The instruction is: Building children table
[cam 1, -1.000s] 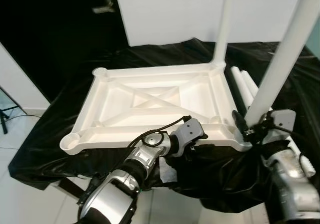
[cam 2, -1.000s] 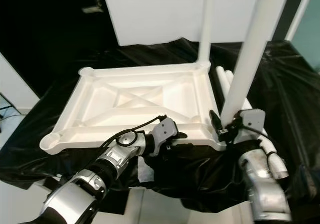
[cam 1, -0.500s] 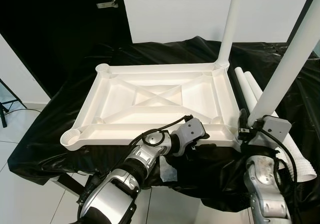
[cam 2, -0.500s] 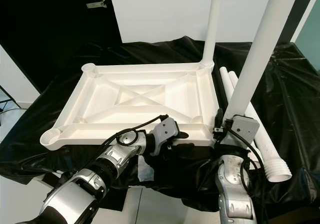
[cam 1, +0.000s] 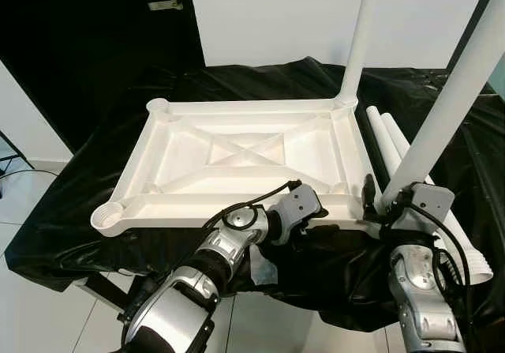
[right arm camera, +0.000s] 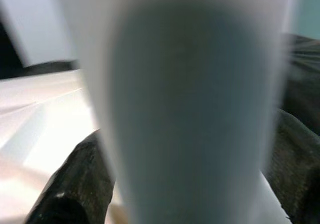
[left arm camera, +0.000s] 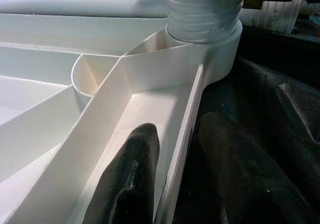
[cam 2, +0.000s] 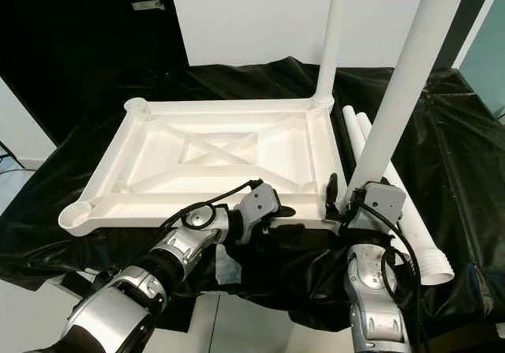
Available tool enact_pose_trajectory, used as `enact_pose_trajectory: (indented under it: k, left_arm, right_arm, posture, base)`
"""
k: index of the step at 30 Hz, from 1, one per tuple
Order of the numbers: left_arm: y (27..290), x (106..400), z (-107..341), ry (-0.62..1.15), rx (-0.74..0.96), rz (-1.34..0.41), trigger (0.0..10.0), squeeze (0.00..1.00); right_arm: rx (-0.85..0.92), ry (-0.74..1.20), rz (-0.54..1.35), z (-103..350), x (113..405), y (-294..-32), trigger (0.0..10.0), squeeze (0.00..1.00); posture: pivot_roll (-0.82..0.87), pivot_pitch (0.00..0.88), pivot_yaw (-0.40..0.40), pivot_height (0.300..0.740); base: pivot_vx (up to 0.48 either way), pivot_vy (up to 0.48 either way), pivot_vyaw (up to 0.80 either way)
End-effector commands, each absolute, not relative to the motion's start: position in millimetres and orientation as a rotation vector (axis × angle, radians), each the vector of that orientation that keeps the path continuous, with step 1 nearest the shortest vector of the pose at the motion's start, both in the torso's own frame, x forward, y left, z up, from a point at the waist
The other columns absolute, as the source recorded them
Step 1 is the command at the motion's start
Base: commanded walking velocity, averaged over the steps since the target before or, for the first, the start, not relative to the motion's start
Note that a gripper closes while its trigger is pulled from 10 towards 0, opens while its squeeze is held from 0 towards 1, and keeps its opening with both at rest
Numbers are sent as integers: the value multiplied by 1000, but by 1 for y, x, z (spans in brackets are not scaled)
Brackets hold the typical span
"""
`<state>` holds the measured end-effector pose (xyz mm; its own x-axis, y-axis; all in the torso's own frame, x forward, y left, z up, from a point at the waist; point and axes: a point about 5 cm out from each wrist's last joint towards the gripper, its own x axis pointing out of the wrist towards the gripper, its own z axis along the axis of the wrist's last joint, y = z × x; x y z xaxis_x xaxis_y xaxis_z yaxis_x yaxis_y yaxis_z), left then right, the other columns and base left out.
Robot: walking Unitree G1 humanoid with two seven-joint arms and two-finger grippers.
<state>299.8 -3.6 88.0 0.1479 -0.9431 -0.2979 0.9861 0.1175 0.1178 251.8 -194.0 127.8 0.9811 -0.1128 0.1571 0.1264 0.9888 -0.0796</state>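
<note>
The white table top (cam 1: 245,107) lies upside down on a black cloth. One white leg (cam 1: 359,37) stands in its far right corner. A second leg (cam 1: 442,108) stands tilted at the near right corner, and my right gripper (cam 1: 384,203) is open around its base, with fingers (right arm camera: 75,184) either side of the blurred leg (right arm camera: 190,108). My left gripper (cam 1: 316,215) is open astride the near rim (left arm camera: 187,114); one finger (left arm camera: 130,179) is inside the rim, the other outside. The leg's ribbed base (left arm camera: 202,13) sits in the corner socket just beyond.
Two spare legs (cam 1: 390,136) lie on the cloth to the right of the table top. Both left corner sockets (cam 1: 158,107) (cam 1: 106,215) stand open. The cloth (cam 1: 71,211) drops to a white floor at the front and left. A white panel (cam 1: 276,13) stands behind.
The camera has shifted. My right wrist has dropped and turned at the foot of the near leg, which now leans a little more to the right. My left gripper stays on the rim.
</note>
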Motion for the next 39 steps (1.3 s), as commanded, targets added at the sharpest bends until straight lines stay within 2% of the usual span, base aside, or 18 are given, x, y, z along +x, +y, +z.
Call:
enact_pose_trajectory:
  k: [1,4,7,9,13,15,19,20,21,22,23,24,33,39]
  left_arm:
    - [7,283,56,343,301,-1497,10000,0]
    - [7,282,56,344,301,-1503,10000,0]
    - [7,282,56,344,302,-1505,10000,0]
    - [7,282,56,345,304,-1507,10000,0]
    - [7,282,56,345,305,-1507,10000,0]
    - [8,283,56,344,306,-1508,10000,0]
    - [8,283,56,343,305,-1507,10000,0]
    - [8,283,57,343,305,-1506,10000,0]
    - [8,283,57,343,305,-1506,10000,0]
    - [9,283,57,343,306,-1505,10000,0]
    - [9,283,57,343,307,-1505,10000,0]
    - [9,284,57,342,309,-1505,10000,0]
    - [9,284,58,339,311,-1507,10000,0]
    - [9,283,57,341,311,-1512,10000,0]
  right_arm:
    - [-70,-108,-59,121,254,-192,10000,0]
    - [-101,-116,128,135,261,-205,10000,0]
    - [-125,-101,183,139,263,-214,10000,0]
    - [-159,-57,294,145,264,-227,10000,0]
    - [-182,-9,391,147,263,-233,10000,0]
    - [-198,52,502,145,260,-233,10000,0]
    - [-203,94,570,142,258,-233,10000,0]
    - [-204,110,598,142,258,-234,7216,0]
    - [-204,110,598,142,258,-234,7216,0]
    - [-208,134,639,142,257,-235,2706,0]
    - [-214,149,666,142,257,-237,667,0]
    - [-220,156,681,143,257,-240,0,0]
    - [-233,172,692,150,261,-251,0,0]
    - [-194,212,697,139,254,-248,0,0]
  posture:
    - [-159,0,41,740]
    - [-168,0,46,740]
    - [-168,0,47,740]
    - [-168,0,48,740]
    - [-165,0,48,740]
    - [-163,0,48,740]
    - [-159,0,47,740]
    - [-155,0,48,740]
    - [-155,0,48,740]
    - [-154,0,49,740]
    - [-154,0,49,740]
    - [-153,0,50,740]
    - [-158,0,54,740]
    - [-161,0,54,740]
  base:
    - [0,0,0]
    - [0,0,0]
    - [0,0,0]
    - [0,0,0]
    - [0,0,0]
    - [0,0,0]
    - [0,0,0]
    - [0,0,0]
    - [0,0,0]
    - [0,0,0]
    - [0,0,0]
    - [0,0,0]
    - [0,0,0]
    - [0,0,0]
